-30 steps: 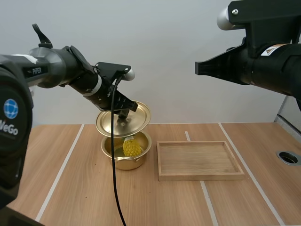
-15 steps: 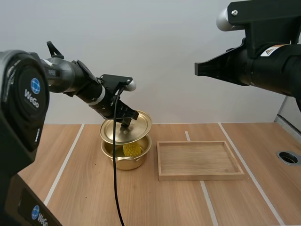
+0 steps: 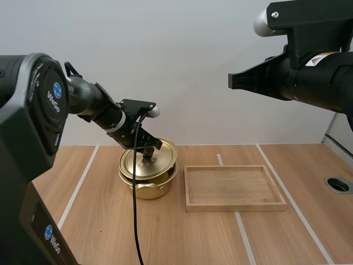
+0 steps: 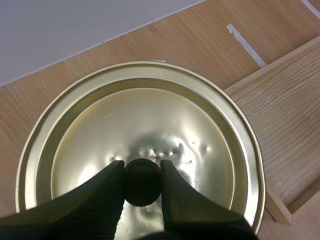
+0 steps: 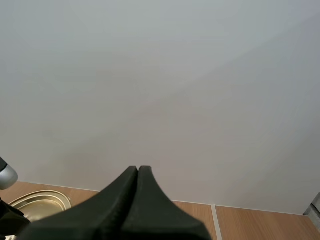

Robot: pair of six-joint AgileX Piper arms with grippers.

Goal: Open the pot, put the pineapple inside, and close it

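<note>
We see the lid (image 3: 150, 161) has dropped from well above the pot (image 3: 148, 190) down onto its rim. It sits knob (image 4: 142, 182) up and slightly tilted, tray-side edge higher, and the pot stands on the table (image 3: 99, 232) just left of the wooden tray (image 3: 234, 207). Our left gripper (image 4: 142, 166) reaches forward and down over the pot, fingers clamped on the knob, while our right gripper (image 5: 138, 171) hangs high, well apart, fingers pressed together on nothing.

One pot (image 3: 148, 190), one lid (image 3: 164, 151), one wooden tray (image 3: 237, 207), one table (image 3: 99, 223).
</note>
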